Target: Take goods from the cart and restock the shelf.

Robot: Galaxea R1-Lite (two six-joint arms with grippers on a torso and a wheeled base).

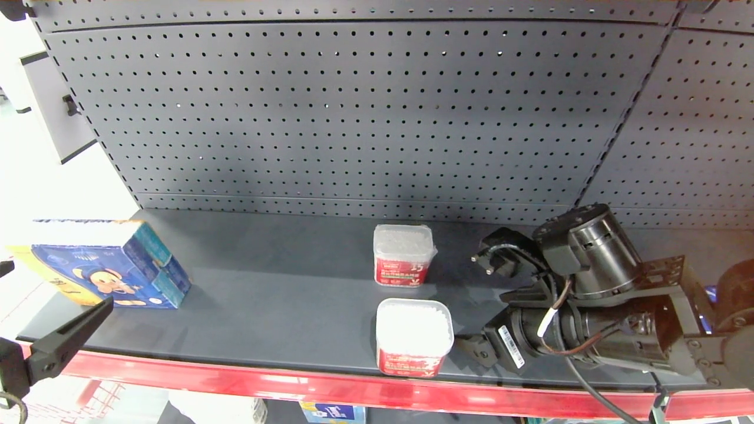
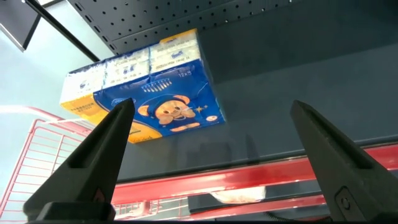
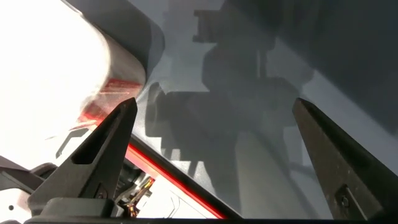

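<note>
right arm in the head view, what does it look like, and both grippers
The right arm is black and dark grey metal with a cylindrical joint housing, a white barcode sticker, and thin brown and black cables, one with a white sleeve. The right gripper and left gripper have matte black, wedge-shaped fingers tapering to tips.

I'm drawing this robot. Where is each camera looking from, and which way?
Head view: from the head, down at the shelf, blue box and front tub; right arm shows.
Left wrist view: from the left wrist, toward the blue box; open left gripper shows.
Right wrist view: from the right wrist, toward the shelf beside the front tub; open right gripper shows.
Head and left wrist views share the blue box.
</note>
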